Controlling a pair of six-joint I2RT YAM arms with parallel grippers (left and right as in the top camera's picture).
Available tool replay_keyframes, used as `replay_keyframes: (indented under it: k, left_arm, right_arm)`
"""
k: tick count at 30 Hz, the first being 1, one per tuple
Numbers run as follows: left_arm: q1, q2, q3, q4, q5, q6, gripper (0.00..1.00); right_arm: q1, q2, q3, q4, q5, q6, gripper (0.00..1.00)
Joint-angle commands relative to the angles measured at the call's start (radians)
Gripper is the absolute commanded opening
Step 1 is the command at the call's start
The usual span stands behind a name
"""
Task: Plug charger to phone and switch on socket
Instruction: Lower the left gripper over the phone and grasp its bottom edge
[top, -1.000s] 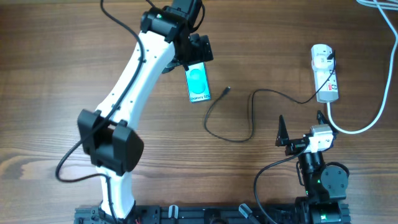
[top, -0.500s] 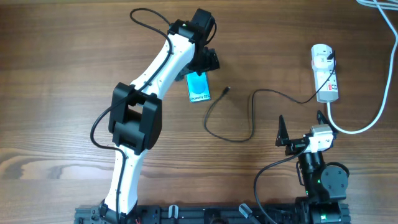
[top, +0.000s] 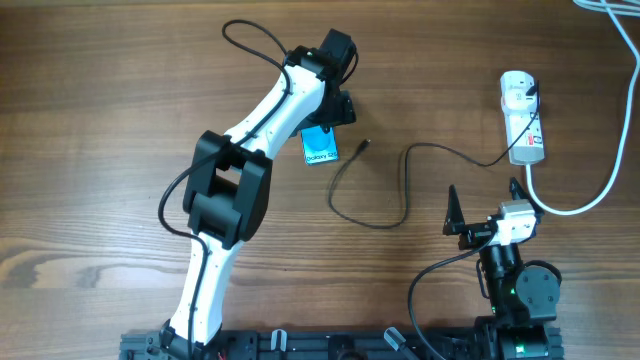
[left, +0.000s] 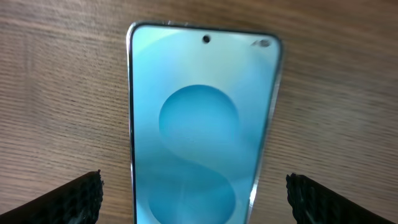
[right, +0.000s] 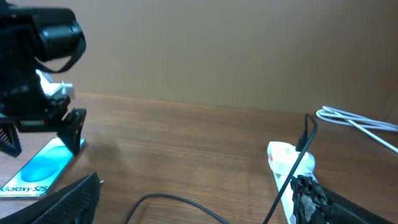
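Observation:
The phone (top: 320, 150) lies flat on the wooden table with its cyan screen up; its far end is hidden under my left gripper (top: 328, 115). In the left wrist view the phone (left: 202, 118) lies between the open fingers of my left gripper (left: 194, 202), which touch nothing. The charger's black cable (top: 400, 205) runs from the white socket (top: 522, 125) in a loop to its connector tip (top: 365, 145), which lies loose right of the phone. My right gripper (top: 482, 208) is open and empty at the front right, apart from the cable.
The socket's thick white cord (top: 590, 200) curves along the right edge of the table. In the right wrist view the socket (right: 283, 163), the black cable (right: 180, 200), the phone (right: 34, 173) and the white cord (right: 360, 121) show ahead.
My left arm has swung its elbow right and forward, and its gripper has moved down over the far end of the phone. The phone, cable and right arm have not moved.

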Motion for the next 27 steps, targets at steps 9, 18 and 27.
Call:
replay_keyframes:
  k: [9, 18, 27]
  left_arm:
    - [0.005, 0.061, -0.026, 0.023, 0.018, -0.003, 1.0]
    - [0.005, 0.061, -0.031, -0.006, 0.02, 0.006, 0.84]
    - [0.006, 0.061, -0.031, 0.0, 0.015, 0.006, 0.9]
  right_arm:
    - [0.003, -0.006, -0.001, 0.003, 0.01, -0.006, 1.0]
    - [0.003, -0.006, -0.001, 0.003, 0.01, -0.005, 1.0]
    - [0.003, -0.006, -0.001, 0.003, 0.01, -0.006, 1.0]
